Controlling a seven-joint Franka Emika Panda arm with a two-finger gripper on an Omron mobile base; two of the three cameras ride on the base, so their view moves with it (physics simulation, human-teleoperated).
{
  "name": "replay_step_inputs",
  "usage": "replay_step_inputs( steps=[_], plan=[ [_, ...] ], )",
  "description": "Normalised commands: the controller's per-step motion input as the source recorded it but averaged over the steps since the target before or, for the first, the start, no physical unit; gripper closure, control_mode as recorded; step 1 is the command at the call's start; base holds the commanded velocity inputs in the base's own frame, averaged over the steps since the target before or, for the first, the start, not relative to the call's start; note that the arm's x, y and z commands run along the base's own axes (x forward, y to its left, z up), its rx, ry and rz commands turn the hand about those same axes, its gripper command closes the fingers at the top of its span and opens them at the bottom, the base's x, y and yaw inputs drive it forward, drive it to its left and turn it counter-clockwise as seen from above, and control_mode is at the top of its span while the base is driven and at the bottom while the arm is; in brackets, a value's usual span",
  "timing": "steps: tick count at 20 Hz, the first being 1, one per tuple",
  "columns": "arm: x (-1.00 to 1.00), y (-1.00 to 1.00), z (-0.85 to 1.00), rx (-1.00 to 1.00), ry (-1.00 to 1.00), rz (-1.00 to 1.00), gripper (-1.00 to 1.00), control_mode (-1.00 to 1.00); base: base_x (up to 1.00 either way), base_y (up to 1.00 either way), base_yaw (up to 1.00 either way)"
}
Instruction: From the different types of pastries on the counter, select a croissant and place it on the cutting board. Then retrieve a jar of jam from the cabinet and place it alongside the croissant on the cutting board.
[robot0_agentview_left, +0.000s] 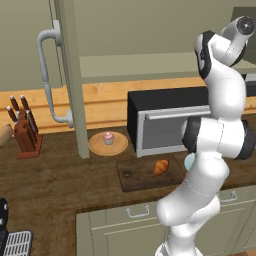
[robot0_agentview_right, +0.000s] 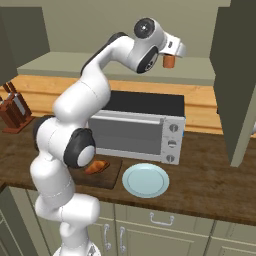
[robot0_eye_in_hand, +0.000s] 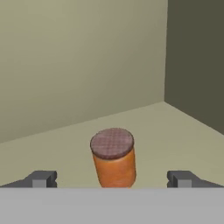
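The jar of jam (robot0_eye_in_hand: 113, 158) is standing upright on the cabinet (robot0_eye_in_hand: 78, 61) shelf — centred just beyond the gripper (robot0_eye_in_hand: 111, 179). The gripper is gaping wide, holding nothing.

The brown wooden counter (robot0_agentview_left: 60, 175) holds a knife block (robot0_agentview_left: 26, 132), a round tan plate (robot0_agentview_left: 100, 148) with a pink cupcake (robot0_agentview_left: 108, 138) on it, a microwave (robot0_agentview_right: 137, 127), a dark cutting board (robot0_agentview_left: 137, 177) and a light blue plate (robot0_agentview_right: 145, 180). The croissant (robot0_agentview_left: 161, 167) lies on the board. Up on the cabinet shelf (robot0_eye_in_hand: 170, 131) stands the jam jar (robot0_eye_in_hand: 113, 157).
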Motion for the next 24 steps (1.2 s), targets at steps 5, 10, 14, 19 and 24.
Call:
replay_step_inputs(
  steps=[5,10,14,19,24],
  plan=[
    [0.1,-0.32,-0.27,0.03,0.0,0.0,-1.0,-1.0,0.0,0.0,0.0],
    [0.21,-0.09,-0.04,0.0,0.0,0.0,-1.0,-1.0,0.0,0.0,0.0],
    [0.31,0.0,0.0,0.0,0.0,0.0,-1.0,-1.0,0.0,0.0,0.0],
    [0.22,0.0,-0.05,0.0,0.0,0.0,-1.0,-1.0,0.0,0.0,0.0],
    [0.09,0.0,-0.14,0.0,0.0,0.0,-1.0,-1.0,0.0,0.0,0.0]
  ],
)
